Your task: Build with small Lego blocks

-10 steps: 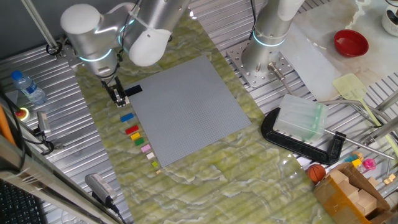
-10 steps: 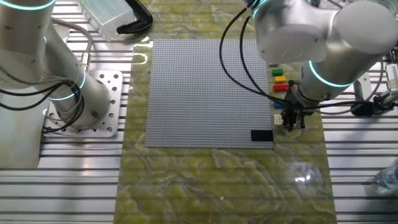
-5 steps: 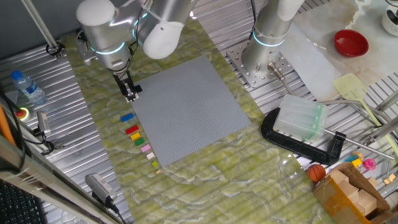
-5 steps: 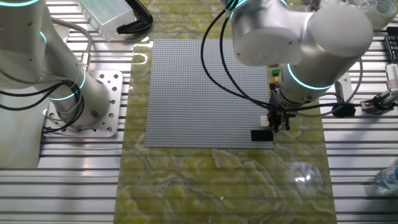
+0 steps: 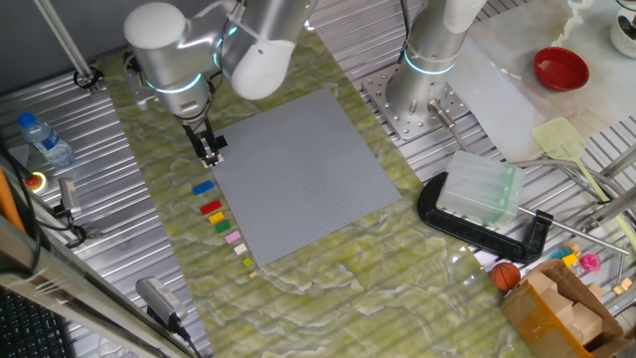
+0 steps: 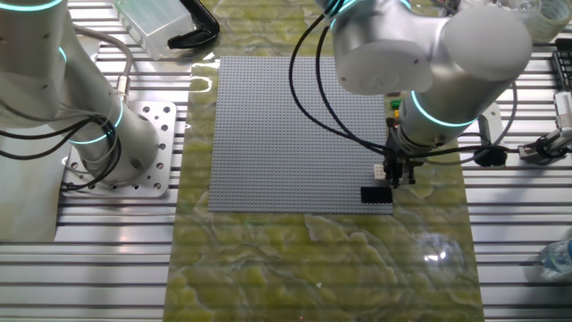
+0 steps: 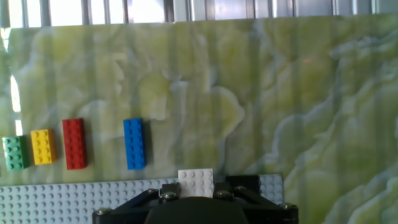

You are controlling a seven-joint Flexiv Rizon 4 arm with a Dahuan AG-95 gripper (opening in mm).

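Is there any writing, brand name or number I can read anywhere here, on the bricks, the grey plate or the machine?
None can be read.
The small Lego blocks and the grey baseplate show only plain studs.
The water bottle has a label, too small and blurred to read.

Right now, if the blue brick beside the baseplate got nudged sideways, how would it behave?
The blue brick lies flat and boxy, so it would likely slide, not roll. It looks like small hard plastic: probably stiff and light. The glossy marbled mat may let it skid easily.

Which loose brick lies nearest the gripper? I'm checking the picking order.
The blue brick: at the row's end toward the gripper, with red, yellow and green beyond.
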